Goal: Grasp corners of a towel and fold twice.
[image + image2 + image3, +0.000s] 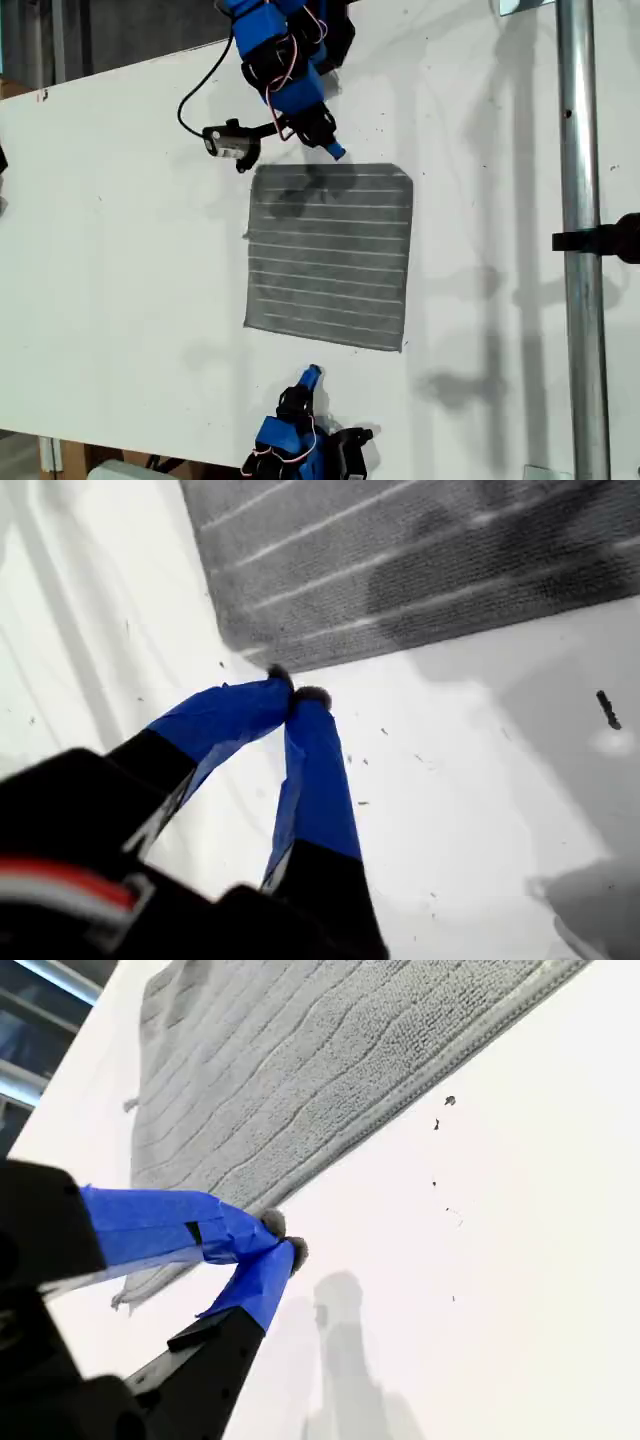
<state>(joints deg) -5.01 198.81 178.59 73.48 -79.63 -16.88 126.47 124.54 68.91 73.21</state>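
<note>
Towel (330, 258) is lying flat & unfolded on white table (120, 280), approx mid-table in exterior view. Grey, roughly square, thin white stripes running across. All four corners are showing, slightly rounded, none lifted. Edges are sitting a bit skewed.

towel (330, 255): grey, thin white stripes | counter (120, 250): white, small dark specks | my first gripper (295, 695): blue fingers, black body | my second gripper (283, 1240): blue fingers, black body
</note>
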